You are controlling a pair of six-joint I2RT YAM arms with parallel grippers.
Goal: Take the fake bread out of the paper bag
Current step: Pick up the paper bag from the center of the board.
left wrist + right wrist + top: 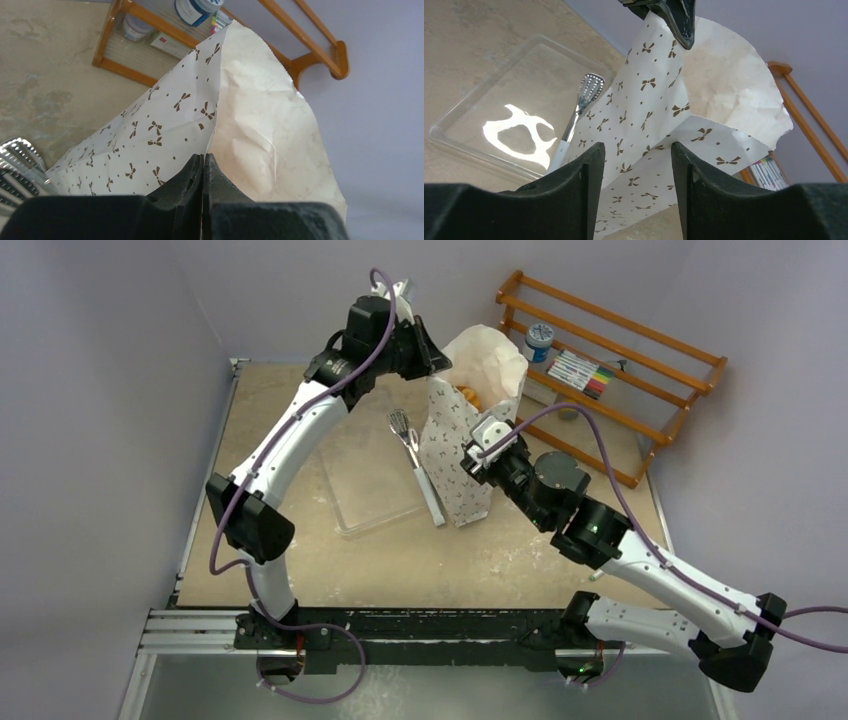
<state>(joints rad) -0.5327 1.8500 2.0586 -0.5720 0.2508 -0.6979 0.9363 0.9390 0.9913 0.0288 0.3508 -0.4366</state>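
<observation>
The paper bag, white with small brown bows, stands upright in the middle of the table with its mouth open upward. A bit of orange fake bread shows inside the mouth. My left gripper is at the bag's top left rim and is shut on that edge. In the right wrist view it pinches the rim from above. My right gripper is at the bag's near right side, open, and a printed fold of the bag shows between its fingers.
A clear plastic tray lies left of the bag, with metal tongs on its right edge against the bag. A wooden rack holding a jar and markers stands at the back right.
</observation>
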